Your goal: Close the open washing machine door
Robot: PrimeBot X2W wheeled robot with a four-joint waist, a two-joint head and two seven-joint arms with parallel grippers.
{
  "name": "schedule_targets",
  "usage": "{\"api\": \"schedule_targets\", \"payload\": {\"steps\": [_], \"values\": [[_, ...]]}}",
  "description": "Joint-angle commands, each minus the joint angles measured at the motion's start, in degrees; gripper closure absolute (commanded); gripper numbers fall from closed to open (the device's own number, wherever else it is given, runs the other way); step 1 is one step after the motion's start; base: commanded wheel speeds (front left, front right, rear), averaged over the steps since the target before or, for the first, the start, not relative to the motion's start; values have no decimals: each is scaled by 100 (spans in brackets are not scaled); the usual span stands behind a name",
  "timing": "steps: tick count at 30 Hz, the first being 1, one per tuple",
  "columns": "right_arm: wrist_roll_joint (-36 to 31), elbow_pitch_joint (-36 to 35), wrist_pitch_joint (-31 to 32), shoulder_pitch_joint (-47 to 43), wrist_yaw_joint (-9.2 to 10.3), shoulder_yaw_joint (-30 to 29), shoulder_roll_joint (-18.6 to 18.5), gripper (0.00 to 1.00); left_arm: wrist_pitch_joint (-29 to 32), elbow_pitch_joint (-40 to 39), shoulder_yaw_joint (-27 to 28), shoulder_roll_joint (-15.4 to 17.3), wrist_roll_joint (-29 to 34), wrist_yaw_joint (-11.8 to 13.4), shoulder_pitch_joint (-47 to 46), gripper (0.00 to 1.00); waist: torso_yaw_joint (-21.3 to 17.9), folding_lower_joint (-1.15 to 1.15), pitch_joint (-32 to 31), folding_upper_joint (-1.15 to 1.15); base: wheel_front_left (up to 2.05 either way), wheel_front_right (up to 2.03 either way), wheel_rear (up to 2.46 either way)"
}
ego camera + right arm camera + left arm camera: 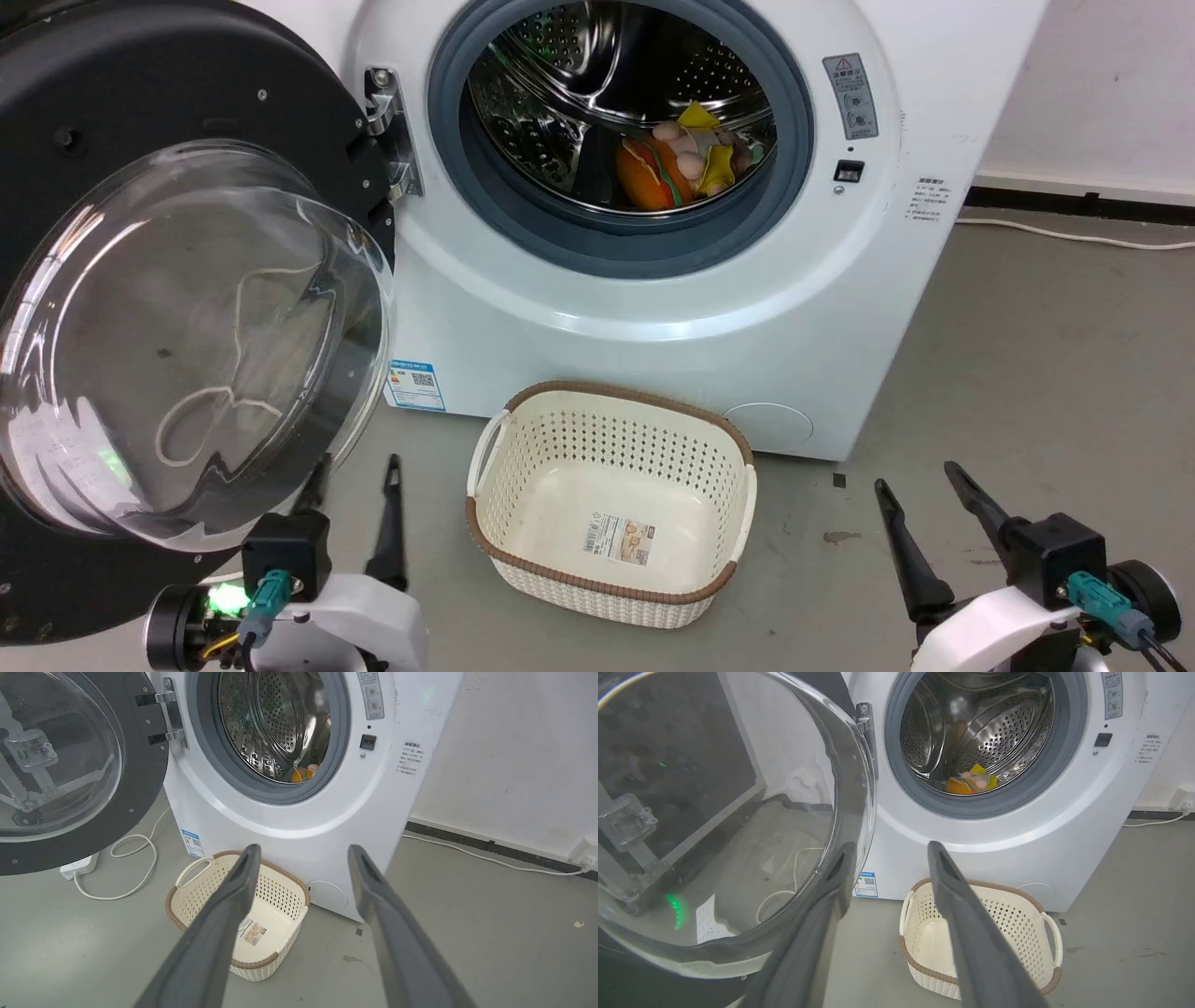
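At the left of the head view, the washing machine door [187, 308] is seen swung fully open. It is hung on the metal hinge [387, 131], w/ its clear glass bowl [205, 373] bulging toward the cam. The washing machine [653, 308] is set against a white wall [1102, 84]. Its steel drum [560, 75] is exposed inside the grey gasket [523, 219], & colourful toys [686, 159], orange & yellow, are seen at the drum bottom. A blue sticker [415, 385] is stuck low on the front, just beside the door's lower edge.

On the grey floor [1027, 373] in front of the machine, a cream perforated basket [616, 390] w/ a brown rim is placed.

The L gripper [358, 467] is held low by the door's bottom edge, fingers spread wide, nothing btwn them. One finger is seen in front of the glass bowl's rim, the other just outside it. Contact w/ the door can't be told.

The R gripper [915, 476] is held well apart from the door, right of the basket, fingers likewise spread wide, nothing gripped.

In the R wrist view a white cable [135, 858] & a power strip [79, 865] are seen on the floor under the open door.
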State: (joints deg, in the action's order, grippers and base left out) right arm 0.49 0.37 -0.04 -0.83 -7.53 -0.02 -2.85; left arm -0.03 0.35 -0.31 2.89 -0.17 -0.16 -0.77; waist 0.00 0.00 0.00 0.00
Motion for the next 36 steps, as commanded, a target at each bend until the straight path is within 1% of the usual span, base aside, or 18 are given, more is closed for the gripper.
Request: {"api": "schedule_targets", "payload": {"steps": [1,5,15,26,36], "values": [[52,4,-33,-5,0,-14,0,0,-34,4,-12,0,-14,5,-1,0,1,0,0,0,0,0,0],[108,3,-81,-9,0,-43,0,0,-82,11,-43,0,-38,14,-1,0,16,0,-2,0,0,0,0],[279,-75,-237,-65,1,-80,0,0,-237,42,-111,0,-96,17,19,0,229,0,-34,0,0,0,0],[313,-104,-369,-126,1,29,-1,0,-369,66,-118,1,-130,0,45,0,677,0,-86,0,0,0,0],[269,-54,-488,61,1,359,-1,0,-488,-93,-28,0,-213,90,145,0,979,0,1,0,0,0,0]]}}
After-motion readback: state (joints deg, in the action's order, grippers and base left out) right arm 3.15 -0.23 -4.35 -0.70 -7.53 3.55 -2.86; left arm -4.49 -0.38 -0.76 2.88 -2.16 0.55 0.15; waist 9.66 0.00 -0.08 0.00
